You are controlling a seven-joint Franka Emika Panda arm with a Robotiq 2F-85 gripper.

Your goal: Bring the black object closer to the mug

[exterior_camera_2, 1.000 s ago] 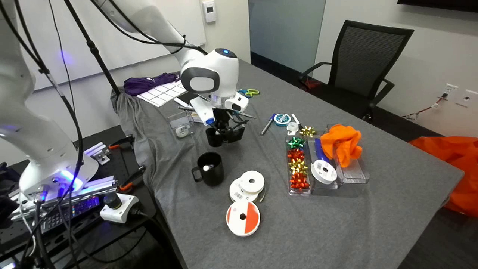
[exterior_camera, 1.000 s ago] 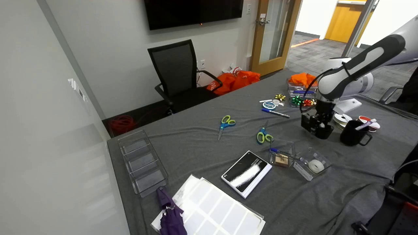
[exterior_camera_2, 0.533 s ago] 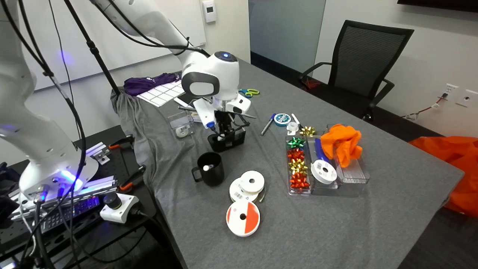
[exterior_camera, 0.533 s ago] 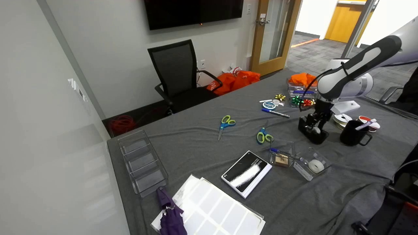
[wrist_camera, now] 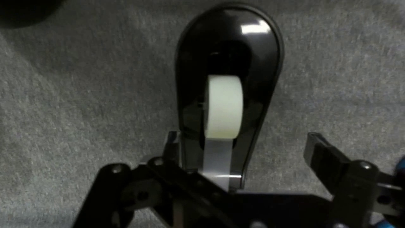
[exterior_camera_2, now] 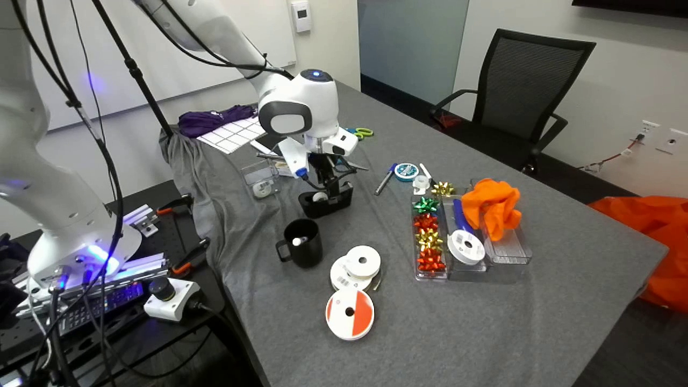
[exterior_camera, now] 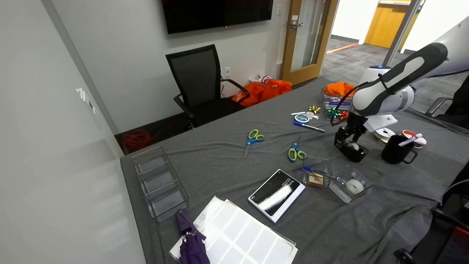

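The black object is a glossy tape dispenser with a pale tape roll. It rests flat on the grey cloth, a short gap from the black mug, as both exterior views show. A marker stands inside the mug. In the wrist view a dark edge of the mug shows at the top left corner. My gripper is open over the narrow end of the dispenser. Its left finger lies close along the dispenser's side; whether they touch I cannot tell. The right finger stands well apart from it.
Ribbon spools lie beside the mug. Clear boxes with tape and markers sit near the dispenser. Scissors, a blue marker and a boxed book are farther off. A tray of bows stands across the table.
One second ago the gripper was shut on the dispenser, which hung tilted. The dispenser has come down flat on the cloth, the jaws have opened, and the gripper has shifted slightly off it.
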